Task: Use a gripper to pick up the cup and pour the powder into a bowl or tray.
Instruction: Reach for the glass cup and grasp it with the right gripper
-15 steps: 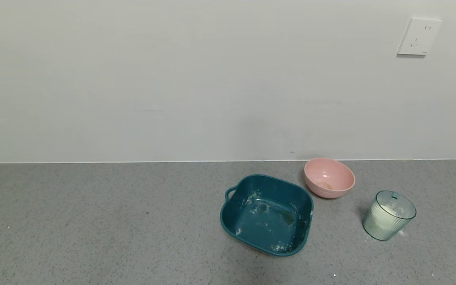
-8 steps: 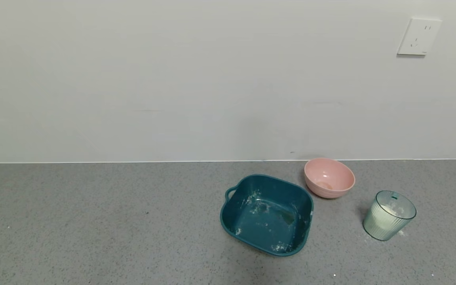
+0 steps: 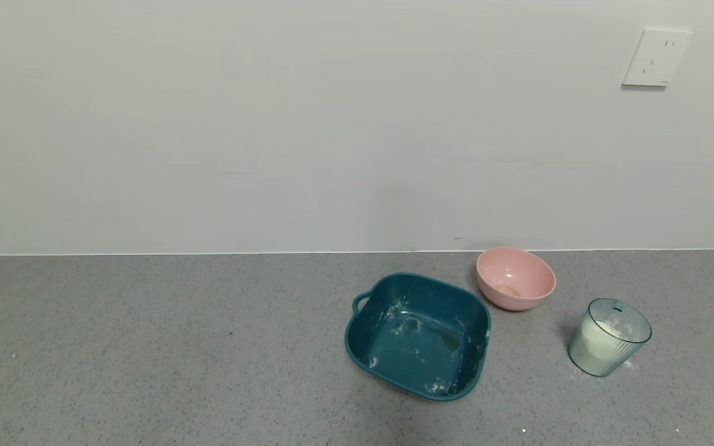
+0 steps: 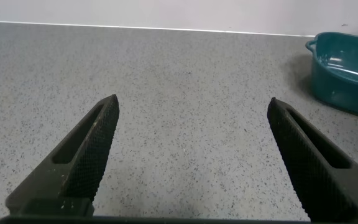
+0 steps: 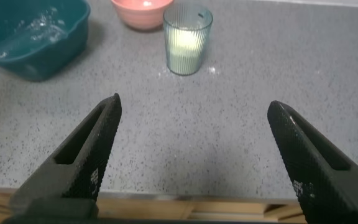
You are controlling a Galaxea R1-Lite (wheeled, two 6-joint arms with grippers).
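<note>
The cup (image 3: pixel 608 337) stands upright on the gray counter (image 3: pixel 146 347) at the lower right of the head view, and no gripper touches it. It is pale green with ribbed sides, and white powder (image 3: pixel 605 337) fills its lower part. A few white specks lie on the counter right by its base. The pink bowl (image 3: pixel 515 278) sits up and to the left of the cup, near the wall (image 3: pixel 270 124), with a small tan smudge at its bottom. The dark teal tray (image 3: pixel 418 335) is just left of the bowl and a little lower in the frame, with white smears of powder inside it and a small handle on its left side. A white wall socket (image 3: pixel 656 57) is at the upper right. In the right wrist view, the right gripper (image 5: pixel 191 149) is spread wide open with nothing between its fingers, low in the frame, and the cup (image 5: pixel 187 40) stands well apart from it near the top middle. The bowl (image 5: pixel 140 11) and tray (image 5: pixel 33 37) show at the top left there. In the left wrist view, the left gripper (image 4: pixel 191 149) is also spread wide open and holds nothing, over bare counter, with the tray (image 4: pixel 344 74) at the upper right edge.
</note>
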